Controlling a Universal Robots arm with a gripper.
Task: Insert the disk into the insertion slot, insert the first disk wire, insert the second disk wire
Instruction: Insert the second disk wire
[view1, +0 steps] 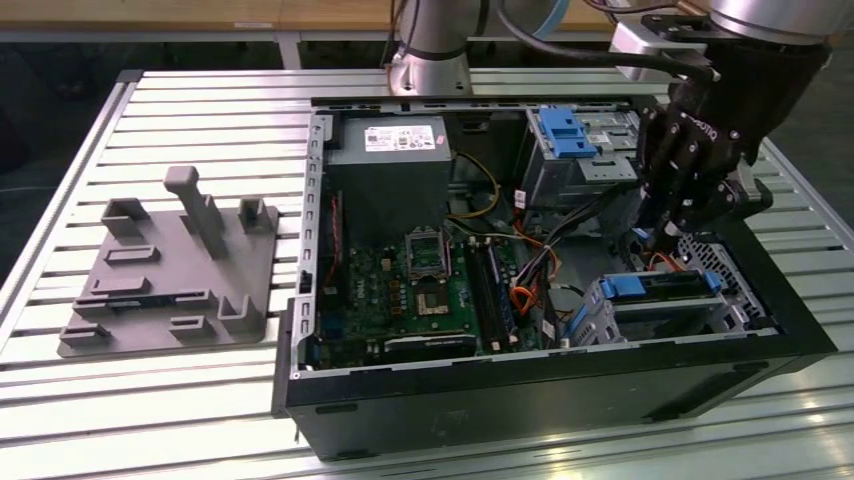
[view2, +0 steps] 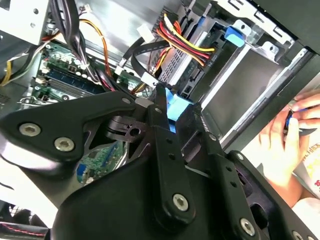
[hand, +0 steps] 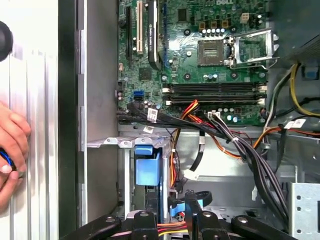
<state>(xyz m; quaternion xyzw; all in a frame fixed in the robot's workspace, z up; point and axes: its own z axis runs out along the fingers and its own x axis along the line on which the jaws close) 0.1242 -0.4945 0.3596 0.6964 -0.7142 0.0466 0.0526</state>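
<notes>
The disk (view1: 663, 287), silver in its bright blue frame (hand: 147, 169), sits inside the insertion slot (view1: 727, 268), a perforated silver cage at the case's corner on the exterior view's right. My gripper (view2: 176, 102) hangs just beside the cage's open end, part open around the small blue plug (view2: 179, 109) of a disk wire. The same plug (hand: 181, 206) sits between my fingers in the first wrist view. A red, yellow and black wire bundle (view2: 185, 42) ends in a black plug at the disk's end. In the exterior view my gripper (view1: 651, 240) is about level with the case's open top.
The green motherboard (view1: 414, 290) and loose cables (hand: 235, 145) lie close by. A grey bay with a blue latch (view1: 567, 130) stands behind. A person's hand (view2: 287, 135) rests outside the case wall. A grey fixture plate (view1: 174, 270) lies at the exterior view's left.
</notes>
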